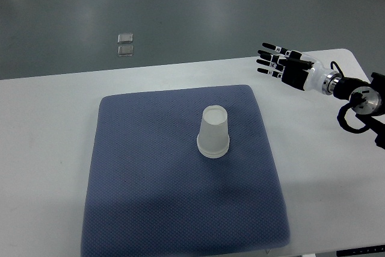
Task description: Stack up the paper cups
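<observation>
On your white bench [54, 148] a blue mat [150, 197] carries the cup [213, 132], upside down at mat centre. Your right hand [283, 66], fingers spread and empty, hovers far-right of it.

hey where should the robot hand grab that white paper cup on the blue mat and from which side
Grip the paper cup around its side wall, coming from the right, where the open right hand is. It stands upside down, closed base up and wide rim on the blue mat, so no rim is reachable.
</observation>
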